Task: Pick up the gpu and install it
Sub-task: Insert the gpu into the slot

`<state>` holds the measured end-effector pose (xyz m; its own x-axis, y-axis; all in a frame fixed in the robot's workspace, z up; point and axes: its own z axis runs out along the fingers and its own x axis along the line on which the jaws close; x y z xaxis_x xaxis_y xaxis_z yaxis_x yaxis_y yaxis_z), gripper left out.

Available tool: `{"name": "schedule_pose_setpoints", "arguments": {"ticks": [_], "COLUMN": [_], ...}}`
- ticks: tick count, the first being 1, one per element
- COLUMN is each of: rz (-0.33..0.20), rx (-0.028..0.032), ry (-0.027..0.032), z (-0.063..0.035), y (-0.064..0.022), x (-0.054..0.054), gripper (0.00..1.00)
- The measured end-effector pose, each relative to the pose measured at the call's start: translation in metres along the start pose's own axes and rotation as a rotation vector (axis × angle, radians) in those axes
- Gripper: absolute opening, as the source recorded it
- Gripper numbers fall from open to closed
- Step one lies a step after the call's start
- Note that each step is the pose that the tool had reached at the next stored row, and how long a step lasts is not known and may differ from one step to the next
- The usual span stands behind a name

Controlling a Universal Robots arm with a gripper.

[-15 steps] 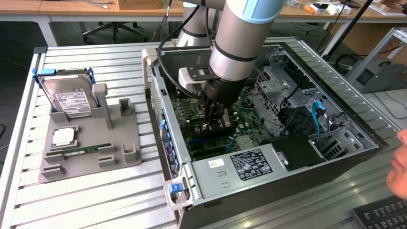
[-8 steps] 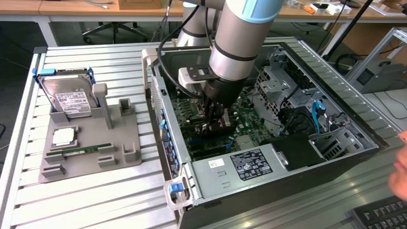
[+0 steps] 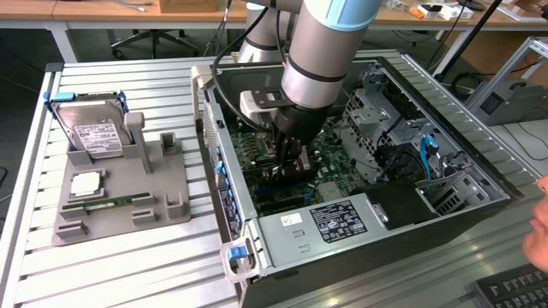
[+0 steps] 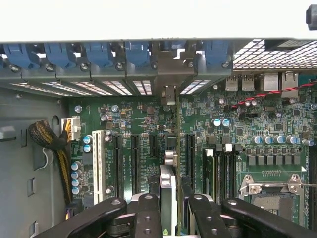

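The gpu (image 4: 177,148) stood edge-on between the claw's (image 4: 174,213) fingers (image 4: 147,214), a thin card running from the claw toward the rear wall of the case, its silver end bracket (image 4: 169,94) up against the row of slot openings there. The claw was clamped on the gpu, one finger on each face. In the wrist view the card hung over the green motherboard (image 4: 237,148), lined up along the black expansion slots (image 4: 134,163), with a white slot (image 4: 98,161) farther to one side; whether its lower edge was seated in a slot could not be told.

In the exterior view the claw (image 3: 293,168) was down inside the open computer case (image 3: 360,218), which lay on its side on the slatted counter (image 3: 128,269). On the exterior view's left, well apart from the case, a grey holder tray (image 3: 163,192) carried a silver hard drive (image 3: 96,135) standing upright and a narrow green memory stick (image 3: 115,202) lying flat.
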<state>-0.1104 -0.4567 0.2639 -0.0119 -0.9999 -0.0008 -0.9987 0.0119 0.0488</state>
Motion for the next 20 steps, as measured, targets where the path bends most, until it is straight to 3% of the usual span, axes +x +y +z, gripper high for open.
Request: {"name": "schedule_pose_setpoints", "arguments": {"ticks": [20], "rz": [-0.015], "rx": [0.0007], "ry": [0.0009], "z": [0.0002], "y": [0.0011], "x": [-0.0021], "gripper": [0.26]}}
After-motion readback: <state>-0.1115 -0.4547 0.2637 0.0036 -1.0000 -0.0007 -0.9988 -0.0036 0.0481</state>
